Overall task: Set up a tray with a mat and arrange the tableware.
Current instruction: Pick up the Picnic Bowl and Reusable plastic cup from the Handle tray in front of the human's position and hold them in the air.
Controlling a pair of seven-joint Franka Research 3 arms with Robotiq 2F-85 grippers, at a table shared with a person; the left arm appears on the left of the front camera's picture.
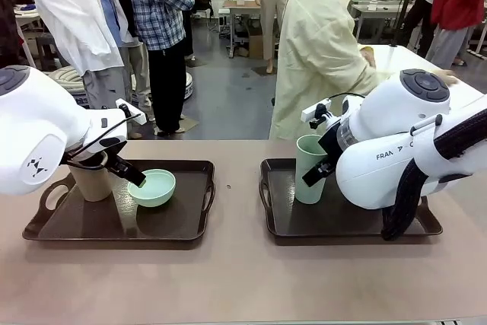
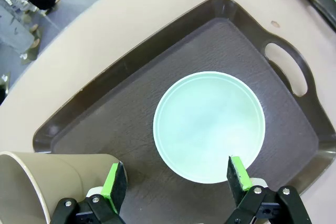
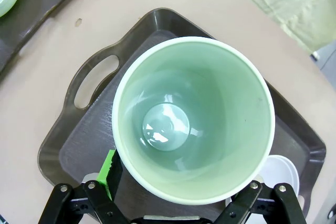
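A mint green bowl (image 1: 152,186) (image 2: 208,127) lies on the left tray (image 1: 46,226), which has a dark textured mat (image 2: 126,124). Beside it stands the tan cup (image 1: 91,179) (image 2: 47,182). My left gripper (image 1: 131,173) (image 2: 177,179) hovers open over the bowl's near rim, with nothing between its pads (image 2: 115,181). The mint green cup (image 1: 310,169) (image 3: 194,119) stands on the right tray (image 1: 342,230). My right gripper (image 1: 319,167) (image 3: 178,182) is open around it, one green pad (image 3: 109,169) beside its wall. A pale bowl (image 3: 279,174) peeks out behind the cup.
A person in a pale yellow coat (image 1: 319,43) stands at the far side, turned away. Bare table (image 1: 236,279) lies between and in front of the two trays. The right arm's white body (image 1: 396,142) covers much of the right tray.
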